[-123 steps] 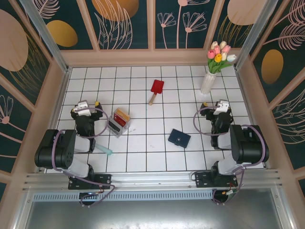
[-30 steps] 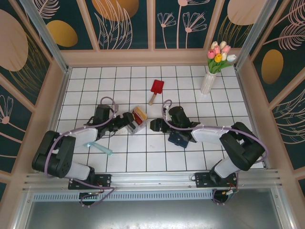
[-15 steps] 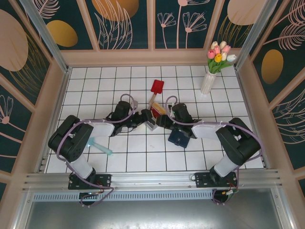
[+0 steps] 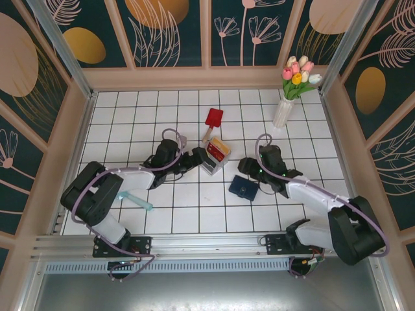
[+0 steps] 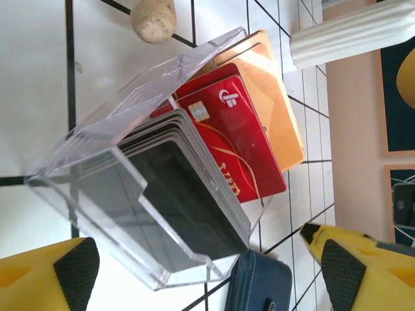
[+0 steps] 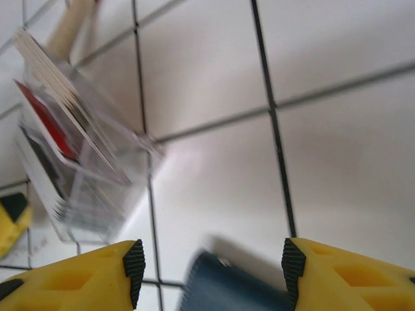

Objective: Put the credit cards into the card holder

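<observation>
Left fingers (image 5: pixel 353 275) are spread wide, empty, around the clear plastic box (image 5: pixel 110 194) of red and orange credit cards (image 5: pixel 227 126), right fingers (image 6: pixel 343 275) parted empty near the navy wallet (image 4: pixel 244 188); the box could be toppled by contact.

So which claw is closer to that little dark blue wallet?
Right. The right gripper sits just past the far edge of the wallet, jaws open. The left gripper is farther away, off to its left, at the clear box of cards.
</observation>
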Controlling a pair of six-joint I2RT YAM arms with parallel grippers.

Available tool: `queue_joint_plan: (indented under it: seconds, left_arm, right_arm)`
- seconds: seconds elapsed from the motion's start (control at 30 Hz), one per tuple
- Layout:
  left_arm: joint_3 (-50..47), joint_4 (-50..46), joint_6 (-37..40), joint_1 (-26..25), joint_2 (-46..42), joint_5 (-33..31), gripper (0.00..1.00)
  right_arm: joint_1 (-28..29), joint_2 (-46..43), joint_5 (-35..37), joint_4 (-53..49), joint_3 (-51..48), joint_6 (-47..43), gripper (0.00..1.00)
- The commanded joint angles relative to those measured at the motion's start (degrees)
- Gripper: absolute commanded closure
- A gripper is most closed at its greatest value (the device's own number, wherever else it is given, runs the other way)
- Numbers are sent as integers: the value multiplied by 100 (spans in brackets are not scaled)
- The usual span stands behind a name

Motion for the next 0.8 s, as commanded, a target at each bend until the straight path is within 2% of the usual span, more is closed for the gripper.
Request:
queue_joint_plan:
  seconds: [0.0,0.1,0.17,0.3,0.67,0.77]
  left_arm:
    - [-274,-37,203,-63,-306,-109,9]
    - [-379,-36,223,-75,-435,-70,9]
    - [-410,-63,261,-71,-519,-71,9]
    - [-413,-216,326,-71,-689,-207,9]
    - [-736,-536,381,-77,-1179,-579,9]
    - [-817,-546,410,-76,-1211,-517,10]
  right_arm:
    - [-22,-344,-118,-310,-420,84,36]
    - [33,-252,-27,-624,-341,206,37]
    - [162,-238,-191,-379,-394,21,37]
    - [292,227,-884,9,-225,-336,41]
    - [1944,1535,-1562,1058,399,-1175,48]
    - [2149,1693,-1231,694,792,-1253,48]
